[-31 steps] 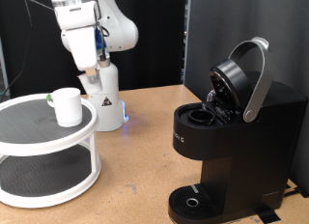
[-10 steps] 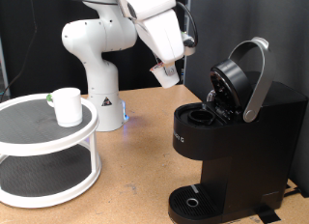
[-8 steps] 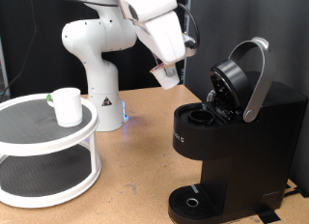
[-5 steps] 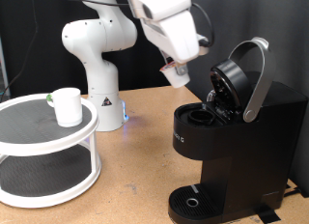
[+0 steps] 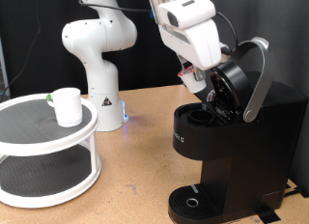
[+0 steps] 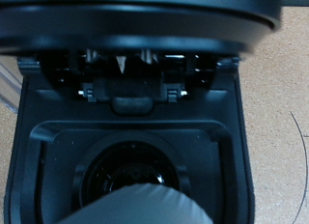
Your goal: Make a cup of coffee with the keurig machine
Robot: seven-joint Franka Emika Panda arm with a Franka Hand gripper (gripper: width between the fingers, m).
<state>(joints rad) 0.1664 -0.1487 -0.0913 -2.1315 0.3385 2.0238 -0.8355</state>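
Nearest in the exterior view, the keurig machine stands at the exterior view's right: a tall, boxy body of matte black plastic with a round drip tray at its foot. Its lid is raised and tilted back, framed by a curved silver-grey handle. Below the lid the pod chamber lies open.

At the exterior view's left a white, round, 2-tier stand sits on the brown tabletop. The cup, a plain white glazed cylinder, stands upright on the upper tier, well apart from the machine.

Further back the arm, smooth white, rises from a base beside the stand and reaches across the top of the frame. Its wrist angles downward toward the exterior view's right. The gripper hangs just above the chamber and close beside the raised lid. Its fingers are closed on a coffee pod.

The wrist view looks straight into the chamber: a round, dark, glossy well inside a squared black housing, with the lid's underside beyond. A blurred grey rounded shape fills the picture's edge over the well; it is the coffee pod held in the gripper.
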